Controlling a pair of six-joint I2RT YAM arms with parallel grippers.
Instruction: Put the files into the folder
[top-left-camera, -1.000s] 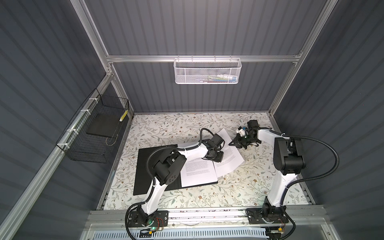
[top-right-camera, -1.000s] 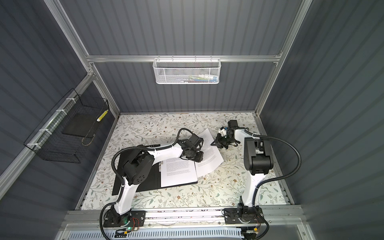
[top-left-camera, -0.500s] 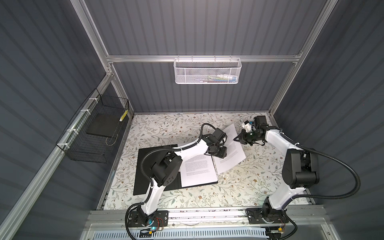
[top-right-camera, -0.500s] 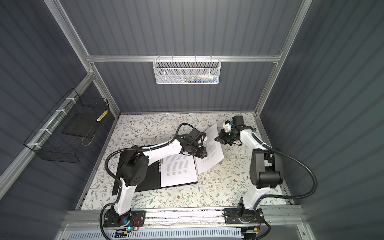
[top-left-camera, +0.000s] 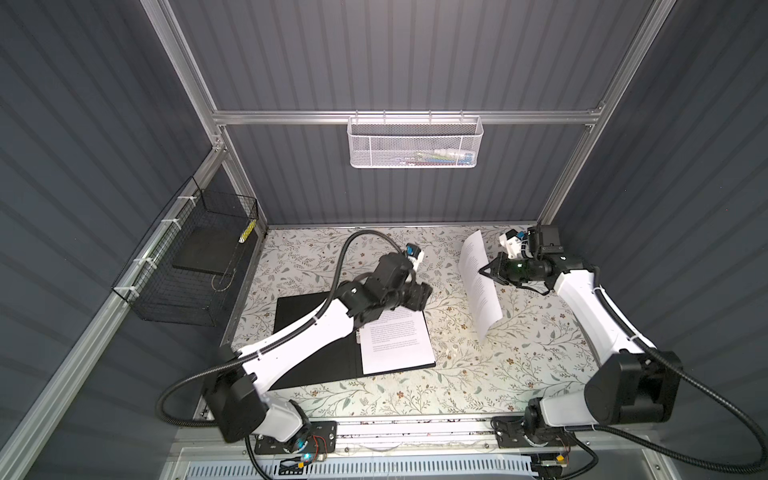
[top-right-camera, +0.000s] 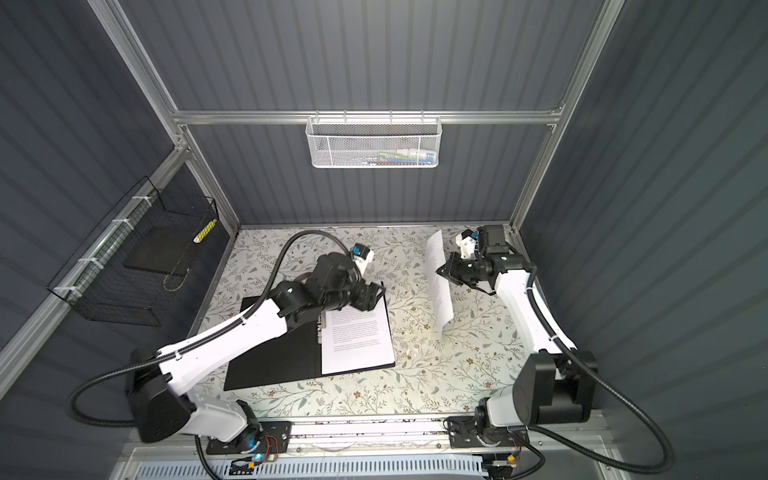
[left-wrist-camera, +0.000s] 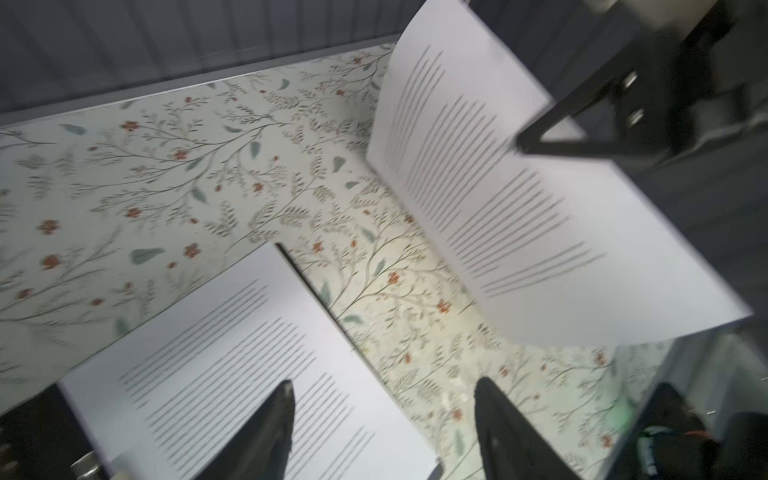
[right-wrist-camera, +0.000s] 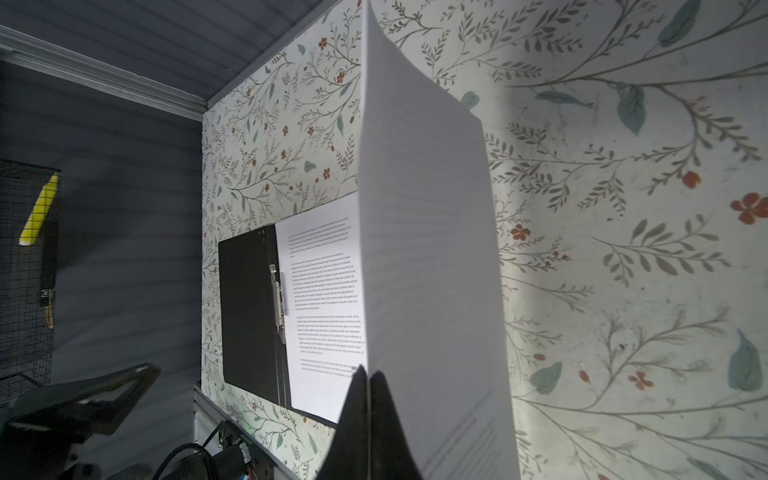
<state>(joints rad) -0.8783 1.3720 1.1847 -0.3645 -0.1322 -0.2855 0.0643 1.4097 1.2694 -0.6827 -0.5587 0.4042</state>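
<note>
The folder (top-left-camera: 316, 345) (top-right-camera: 274, 353) lies open on the table, black inside up. One of the files (top-left-camera: 395, 340) (left-wrist-camera: 232, 365) rests flat on its right half. My left gripper (top-left-camera: 419, 297) (left-wrist-camera: 382, 386) hovers over that sheet's far corner, open and holding nothing. Right of the folder, a second printed sheet (top-left-camera: 478, 286) (right-wrist-camera: 428, 249) stands on edge, its lower corner near the table. My right gripper (top-left-camera: 484, 272) (right-wrist-camera: 370, 374) is shut on its right edge. The red outside of the folder is hidden.
A black wire basket (top-left-camera: 187, 266) holding a dark slab and a yellow item hangs on the left wall. A white mesh basket (top-left-camera: 415, 143) hangs on the back rail. The floral tabletop (top-left-camera: 457, 374) lies between folder and held sheet.
My left gripper opened, let go of the loose sheet and drew back over the folder. My right gripper pulled that sheet right and lifted it from flat to standing on edge.
</note>
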